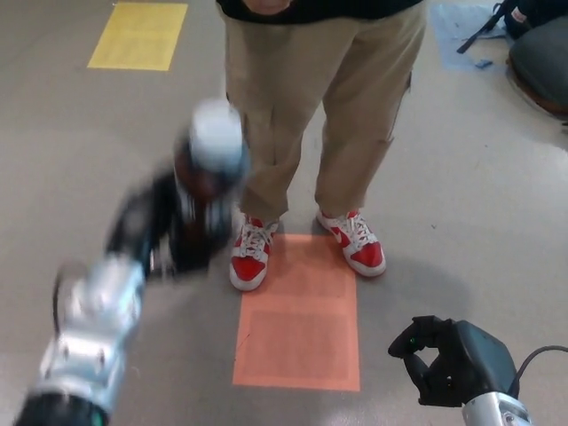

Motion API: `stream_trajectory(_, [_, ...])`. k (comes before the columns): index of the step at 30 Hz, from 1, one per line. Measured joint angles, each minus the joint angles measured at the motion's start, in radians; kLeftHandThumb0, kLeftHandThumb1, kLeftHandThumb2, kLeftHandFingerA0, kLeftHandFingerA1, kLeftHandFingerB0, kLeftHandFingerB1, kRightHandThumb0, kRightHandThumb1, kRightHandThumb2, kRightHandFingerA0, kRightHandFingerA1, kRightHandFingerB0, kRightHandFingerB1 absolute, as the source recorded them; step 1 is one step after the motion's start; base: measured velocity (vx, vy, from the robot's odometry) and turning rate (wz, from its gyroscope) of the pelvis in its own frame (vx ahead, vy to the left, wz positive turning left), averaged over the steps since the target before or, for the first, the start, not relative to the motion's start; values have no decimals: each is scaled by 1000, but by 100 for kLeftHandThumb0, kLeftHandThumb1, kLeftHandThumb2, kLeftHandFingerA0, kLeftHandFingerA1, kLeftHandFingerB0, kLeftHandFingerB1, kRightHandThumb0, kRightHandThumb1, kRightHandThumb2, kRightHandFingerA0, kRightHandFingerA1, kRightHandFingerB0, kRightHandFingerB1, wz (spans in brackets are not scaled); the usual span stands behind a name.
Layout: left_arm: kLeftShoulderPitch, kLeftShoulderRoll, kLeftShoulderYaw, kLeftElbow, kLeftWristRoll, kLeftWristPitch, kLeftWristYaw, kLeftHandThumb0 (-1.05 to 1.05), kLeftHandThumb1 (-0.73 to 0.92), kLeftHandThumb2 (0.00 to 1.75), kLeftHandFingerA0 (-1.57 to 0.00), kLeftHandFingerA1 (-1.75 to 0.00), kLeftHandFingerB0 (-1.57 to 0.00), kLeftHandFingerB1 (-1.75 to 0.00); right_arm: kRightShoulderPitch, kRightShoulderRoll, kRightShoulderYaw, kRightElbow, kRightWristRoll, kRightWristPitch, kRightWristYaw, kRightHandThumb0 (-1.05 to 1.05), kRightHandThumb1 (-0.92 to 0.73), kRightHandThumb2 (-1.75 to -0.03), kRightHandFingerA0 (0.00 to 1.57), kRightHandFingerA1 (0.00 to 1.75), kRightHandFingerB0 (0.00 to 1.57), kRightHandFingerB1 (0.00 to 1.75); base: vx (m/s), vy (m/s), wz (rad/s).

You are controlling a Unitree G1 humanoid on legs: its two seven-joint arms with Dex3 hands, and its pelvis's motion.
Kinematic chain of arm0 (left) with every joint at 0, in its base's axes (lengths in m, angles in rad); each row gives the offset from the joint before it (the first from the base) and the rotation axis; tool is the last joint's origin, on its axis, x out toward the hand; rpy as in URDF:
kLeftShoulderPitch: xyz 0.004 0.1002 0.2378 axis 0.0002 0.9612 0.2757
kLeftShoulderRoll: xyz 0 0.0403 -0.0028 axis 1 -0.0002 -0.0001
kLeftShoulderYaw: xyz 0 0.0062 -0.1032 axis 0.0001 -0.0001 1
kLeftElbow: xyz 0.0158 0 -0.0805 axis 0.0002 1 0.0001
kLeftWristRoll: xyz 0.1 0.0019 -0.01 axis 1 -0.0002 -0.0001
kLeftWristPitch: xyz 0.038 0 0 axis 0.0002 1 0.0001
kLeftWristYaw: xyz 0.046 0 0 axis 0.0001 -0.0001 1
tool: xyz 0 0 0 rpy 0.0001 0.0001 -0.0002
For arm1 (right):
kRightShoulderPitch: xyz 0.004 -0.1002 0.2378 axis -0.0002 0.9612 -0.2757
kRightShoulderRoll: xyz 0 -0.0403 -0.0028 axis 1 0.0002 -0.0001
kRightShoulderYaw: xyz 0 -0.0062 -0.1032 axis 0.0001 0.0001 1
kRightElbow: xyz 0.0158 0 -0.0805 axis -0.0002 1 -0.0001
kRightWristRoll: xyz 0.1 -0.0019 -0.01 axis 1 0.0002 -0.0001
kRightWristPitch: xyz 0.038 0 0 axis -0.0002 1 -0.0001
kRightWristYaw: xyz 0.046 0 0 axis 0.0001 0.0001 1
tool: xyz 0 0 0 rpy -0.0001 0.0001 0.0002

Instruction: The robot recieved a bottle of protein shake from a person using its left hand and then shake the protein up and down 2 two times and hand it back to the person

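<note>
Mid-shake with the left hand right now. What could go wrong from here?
1. The bottle and left hand are motion-blurred, so the swing is fast; a loose grip might let the bottle slip out.
2. The person stands close behind the bottle, red shoes right beside the hand; a wide swing or a dropped bottle may hit legs or feet.
3. The white cap's seal cannot be judged; a loose one could spray shake.
</note>
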Motion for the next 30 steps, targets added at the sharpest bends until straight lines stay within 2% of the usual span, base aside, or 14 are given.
stream_trajectory(4, [-34, 7, 22, -50, -2, 1, -15, -21, 86, 66, -107, -81, -71, -87, -5, 0, 3, -1, -3, -1, 0, -45, -53, -110, 90, 91, 94, 69, 0, 0, 2])
stream_trajectory(5, [-83, 9, 47, -93, -9, 1, -22, -21, 85, 64, -102, -95, -75, -87, -6, 0, -1, -1, -2, -1, 1, -44, -51, -114, 90, 92, 88, 79, 0, 0, 0])
stream_trajectory(6, [-122, 11, 67, -132, -18, 2, -26, -17, 84, 64, -101, -98, -74, -87, -6, 0, -3, -1, -1, -1, 1, -45, -55, -104, 93, 82, 93, 67, 0, 0, 0])
stream_trajectory(9, [-216, 10, 113, -243, -42, 14, -30, -16, 84, 64, -102, -92, -74, -82, -7, 0, -7, 0, 0, -1, 3, -45, -55, -102, 92, 82, 93, 66, 0, 0, 0])
stream_trajectory(10, [-229, 10, 119, -262, -45, 19, -30, -13, 85, 65, -107, -82, -73, -82, -7, 0, -7, 0, 0, -1, 4, -45, -53, -105, 91, 84, 93, 69, 0, 0, 0])
stream_trajectory(11, [-239, 8, 122, -277, -47, 22, -31, -15, 85, 65, -108, -81, -73, -84, -6, 0, -8, 0, 0, -1, 4, -46, -50, -112, 84, 88, 88, 78, 0, 0, 0])
stream_trajectory(12, [-235, 4, 118, -276, -48, 22, -34, -18, 85, 65, -109, -77, -73, -85, -6, 0, -9, 0, 0, -1, 4, -49, -52, -112, 86, 88, 88, 77, 0, 0, 0])
stream_trajectory(13, [-218, 0, 111, -264, -48, 24, -39, -18, 85, 65, -109, -77, -73, -85, -7, 0, -11, 0, 0, -1, 4, -49, -52, -112, 86, 88, 88, 77, 0, 0, 0])
stream_trajectory(14, [-191, -3, 92, -224, -42, 26, -44, -17, 83, 65, -110, -77, -73, -84, -6, 0, -11, 0, 0, -1, 5, -48, -58, -102, 90, 84, 94, 68, 0, 0, 0])
stream_trajectory(20, [-79, -19, 20, -49, -19, 64, -63, -22, 83, 65, -110, -77, -75, -90, -3, 1, -4, 0, -3, -2, 4, -47, -59, -101, 94, 89, 93, 70, 0, 0, 0])
stream_trajectory(24, [-113, -19, 12, -33, -18, 98, -81, -25, 81, 63, -112, -81, -74, -86, -4, 1, -1, 0, -3, -3, 4, -43, -52, -106, 94, 87, 94, 68, 0, 0, 0])
stream_trajectory(25, [-138, -19, 12, -36, -20, 112, -90, -24, 80, 67, -113, -82, -75, -88, -4, 1, -5, 0, -2, -3, 5, -45, -52, -108, 91, 85, 94, 69, 0, 0, 0])
stream_trajectory(30, [-224, -19, 15, -70, -28, 179, -115, -23, 78, 71, -114, -83, -76, -91, -4, 1, -10, 0, -1, -2, 7, -47, -56, -101, 94, 88, 94, 69, 0, 0, 0])
